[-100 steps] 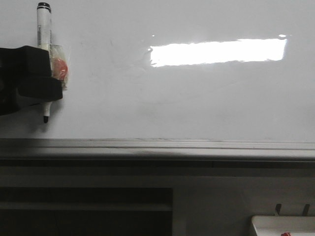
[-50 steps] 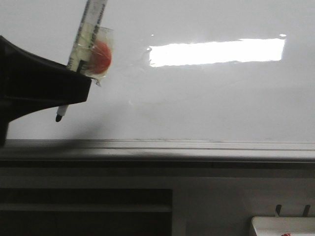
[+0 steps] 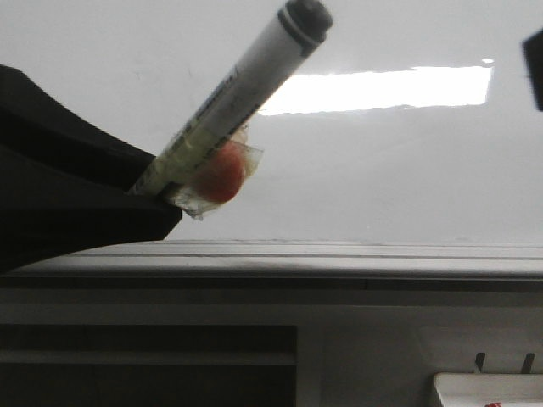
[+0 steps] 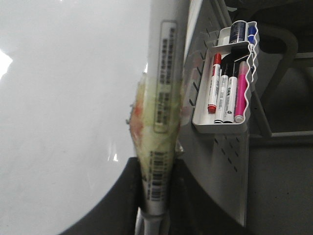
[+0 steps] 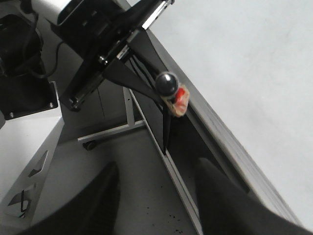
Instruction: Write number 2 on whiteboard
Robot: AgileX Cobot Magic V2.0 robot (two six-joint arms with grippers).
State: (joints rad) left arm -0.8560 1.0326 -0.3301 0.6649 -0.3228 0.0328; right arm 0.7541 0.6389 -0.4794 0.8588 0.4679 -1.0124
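The whiteboard is glossy white with a bright rectangular reflection, and no number 2 shows on the part in view. My left gripper looms dark at the left, shut on a white marker pen that leans up to the right, black cap end on top. A red blob under clear tape clings to the pen. The pen's tip is hidden. In the left wrist view the pen sits clamped in the left gripper beside the whiteboard. My right gripper is open and holds nothing.
A grey metal rail runs under the board, with a dark shelf unit below. A white tray holding several markers hangs on a perforated panel. A white tray corner sits at the bottom right. A dark shape pokes in at the right edge.
The left gripper has swung closer and rightward, tilting the pen from upright to leaning right. The pen's tip has gone out of sight. A dark shape has appeared at the right edge.
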